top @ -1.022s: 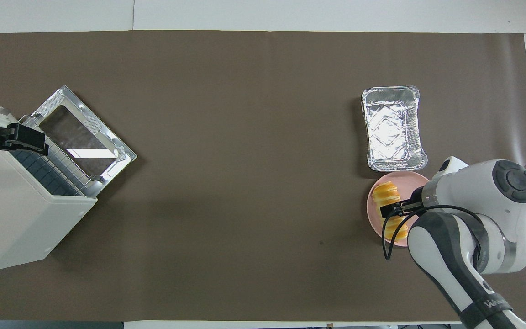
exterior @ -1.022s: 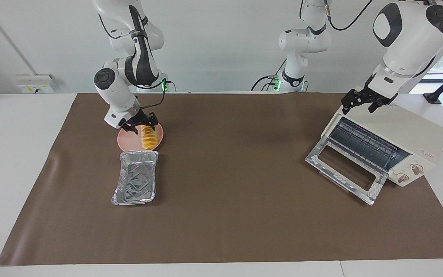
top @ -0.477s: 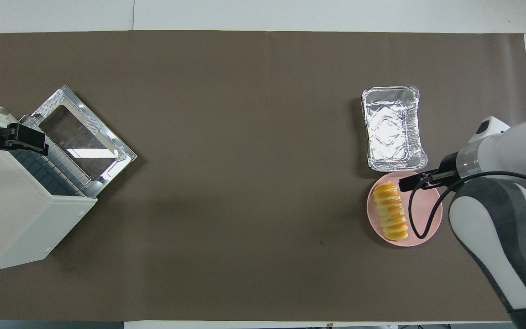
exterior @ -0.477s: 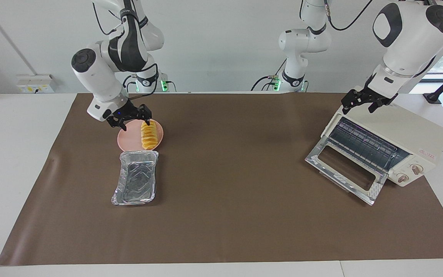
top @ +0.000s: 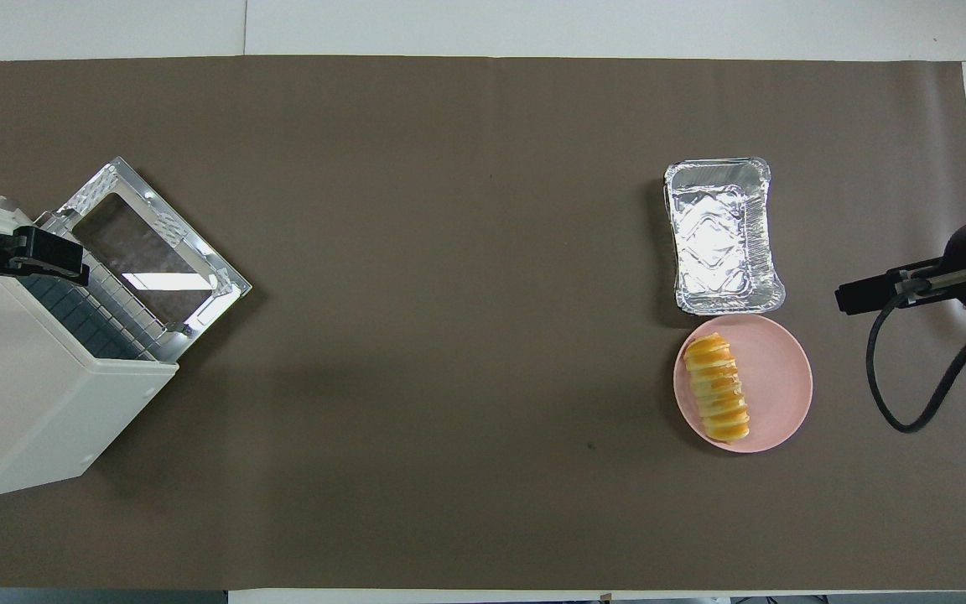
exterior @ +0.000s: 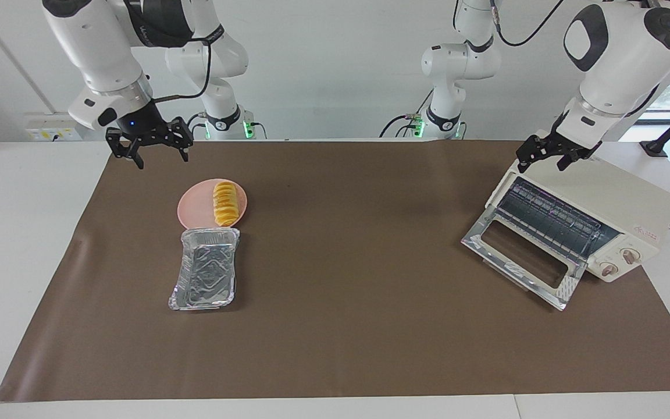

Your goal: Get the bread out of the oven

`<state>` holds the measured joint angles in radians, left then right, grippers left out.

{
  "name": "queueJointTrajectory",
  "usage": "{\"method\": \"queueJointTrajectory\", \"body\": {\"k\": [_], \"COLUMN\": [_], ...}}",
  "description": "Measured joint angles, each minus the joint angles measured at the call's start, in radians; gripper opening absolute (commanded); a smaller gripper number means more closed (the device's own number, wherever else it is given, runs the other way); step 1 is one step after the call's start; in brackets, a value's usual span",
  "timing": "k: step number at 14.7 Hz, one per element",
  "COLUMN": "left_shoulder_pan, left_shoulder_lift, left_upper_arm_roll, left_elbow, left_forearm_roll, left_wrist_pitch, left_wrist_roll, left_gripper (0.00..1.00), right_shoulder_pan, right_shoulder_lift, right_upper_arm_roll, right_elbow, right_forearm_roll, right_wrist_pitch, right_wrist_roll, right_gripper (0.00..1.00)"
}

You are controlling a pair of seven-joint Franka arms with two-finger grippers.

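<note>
The bread (exterior: 225,203), a ridged yellow-orange loaf, lies on a pink plate (exterior: 195,208) toward the right arm's end of the table; both also show in the overhead view, bread (top: 718,398) and plate (top: 778,377). My right gripper (exterior: 160,157) is open and empty, raised over the mat's edge beside the plate; it also shows in the overhead view (top: 850,298). The cream-white oven (exterior: 623,201) stands at the left arm's end, its glass door (exterior: 521,256) dropped open and its rack bare. My left gripper (exterior: 540,166) hangs open over the oven's top front edge.
An empty silver foil tray (exterior: 205,269) lies against the plate, farther from the robots. A brown mat (exterior: 346,326) covers the table. The left arm's base (exterior: 442,119) stands at the robots' end.
My right gripper let go of the bread, rose off the plate and drew back toward its own end of the table. The bread stays on the plate. The left arm has not moved.
</note>
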<state>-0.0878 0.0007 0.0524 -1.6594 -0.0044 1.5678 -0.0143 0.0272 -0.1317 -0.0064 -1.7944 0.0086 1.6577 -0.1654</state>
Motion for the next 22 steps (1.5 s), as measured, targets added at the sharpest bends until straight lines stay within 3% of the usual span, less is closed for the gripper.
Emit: {"method": "queueJointTrajectory", "body": {"k": [5,11,22], "left_shoulder_pan": [0.000,0.000,0.000], "left_shoulder_lift": [0.000,0.000,0.000], "left_upper_arm_roll": [0.000,0.000,0.000], "left_elbow": [0.000,0.000,0.000], "left_forearm_roll": [0.000,0.000,0.000], "left_wrist_pitch": [0.000,0.000,0.001], "left_wrist_roll": [0.000,0.000,0.000], "left_gripper": [1.00,1.00,1.00], "right_shoulder_pan": [0.001,-0.011,-0.041], "right_shoulder_lift": [0.047,0.157,0.164], "right_upper_arm_roll": [0.002,0.000,-0.002], "right_elbow": [0.042,0.184,0.195], "right_forearm_roll": [-0.002,-0.002,-0.008], "right_wrist_pitch": [-0.017,-0.103,-0.123], "right_wrist_roll": [0.020,0.024,0.115], "right_gripper": [1.00,1.00,1.00]}}
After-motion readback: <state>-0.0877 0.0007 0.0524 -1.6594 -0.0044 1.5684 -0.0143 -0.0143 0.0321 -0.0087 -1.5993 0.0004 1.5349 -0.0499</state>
